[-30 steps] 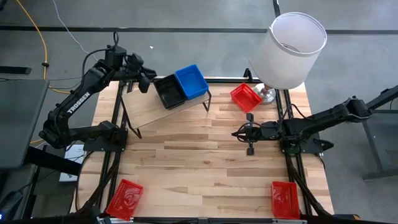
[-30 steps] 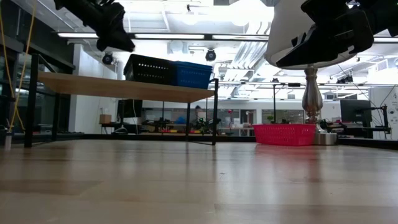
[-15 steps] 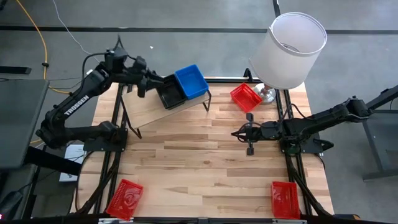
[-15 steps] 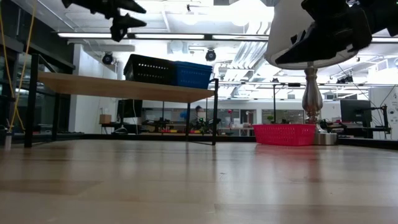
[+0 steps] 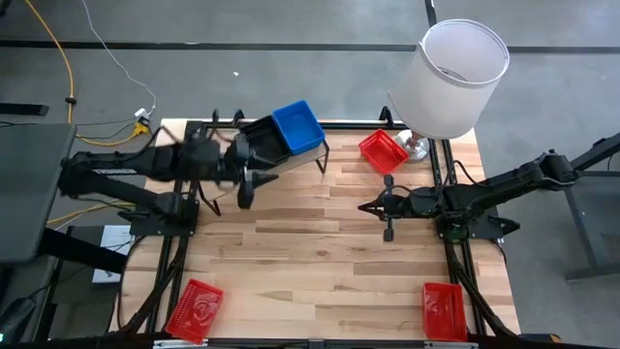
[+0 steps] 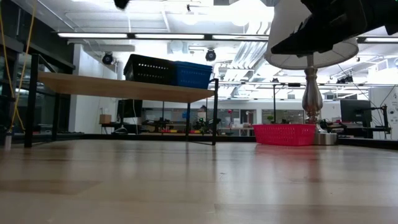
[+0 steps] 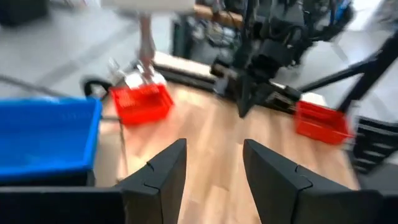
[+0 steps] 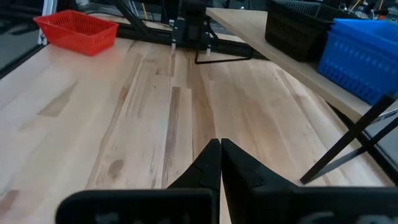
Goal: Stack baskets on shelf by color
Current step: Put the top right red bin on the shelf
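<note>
The wooden shelf stands at the table's far left, with a black basket and a blue basket resting side by side on its plank. One red basket lies on the table beside the lamp base. Two more lie at the near edge, one on the left and one on the right. My left gripper hangs open in the air over the shelf's near edge, just in front of the black basket, and holds nothing. My right gripper is shut and empty above mid-table.
A white lampshade on a metal lamp foot rises at the far right. Bare striped tabletop lies between the shelf and the near red baskets. In the low view the right arm hangs at the upper right.
My left arm has swung from beyond the shelf's far left corner toward the table's near edge. Its gripper now hangs over the shelf's near edge and points toward the right side. The baskets and my right arm have kept still.
</note>
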Controlling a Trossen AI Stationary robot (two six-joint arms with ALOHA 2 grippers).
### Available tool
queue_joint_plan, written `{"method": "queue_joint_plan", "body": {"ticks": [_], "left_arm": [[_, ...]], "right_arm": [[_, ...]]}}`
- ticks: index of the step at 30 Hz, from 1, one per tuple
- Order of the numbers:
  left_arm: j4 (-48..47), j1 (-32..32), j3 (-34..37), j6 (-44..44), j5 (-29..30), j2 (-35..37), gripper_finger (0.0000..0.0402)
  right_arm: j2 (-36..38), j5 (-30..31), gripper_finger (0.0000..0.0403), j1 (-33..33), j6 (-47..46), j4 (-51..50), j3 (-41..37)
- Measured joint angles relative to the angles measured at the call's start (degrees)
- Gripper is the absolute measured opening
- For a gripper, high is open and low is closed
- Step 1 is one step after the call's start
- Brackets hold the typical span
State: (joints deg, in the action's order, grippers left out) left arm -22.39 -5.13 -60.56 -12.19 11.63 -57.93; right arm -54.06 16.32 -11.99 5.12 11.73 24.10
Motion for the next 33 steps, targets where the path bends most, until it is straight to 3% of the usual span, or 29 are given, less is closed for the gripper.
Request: {"method": "queue_joint_plan", "body": {"ticks": [3,6,11,15,19,24,29,33], "left_arm": [[7.96,9.34,3.69,1.84,11.93,0.06,0.0148],[18.65,15.95,11.10,2.82,16.21,0.11,0.0148],[40.51,20.37,26.67,0.81,16.63,-0.45,0.0148],[54.80,19.67,34.57,-3.96,11.53,-1.00,0.0148],[56.71,19.40,35.81,-5.68,5.33,-1.01,0.0148],[57.67,20.25,35.79,-4.30,3.96,-0.99,0.0148],[58.72,20.73,35.77,-3.88,3.97,-0.99,0.0148],[58.83,21.04,35.77,-2.67,3.79,-0.89,0.0148]], "right_arm": [[0.00,0.00,0.0000,0.00,-1.52,-0.02,0.00],[0.00,-0.05,0.0000,0.00,-2.99,-0.02,0.00],[0.00,-2.04,0.0000,0.00,-9.01,-0.04,0.00],[0.00,-3.78,0.0000,-0.04,-13.55,0.03,0.00],[0.00,-5.06,0.0000,-0.07,-17.76,0.98,0.00],[0.00,-3.88,0.0000,-0.04,-25.14,6.56,0.00],[0.00,4.30,0.0000,0.80,-30.87,3.90,0.00],[0.00,12.27,0.0010,2.82,-39.86,-5.73,0.00]]}}
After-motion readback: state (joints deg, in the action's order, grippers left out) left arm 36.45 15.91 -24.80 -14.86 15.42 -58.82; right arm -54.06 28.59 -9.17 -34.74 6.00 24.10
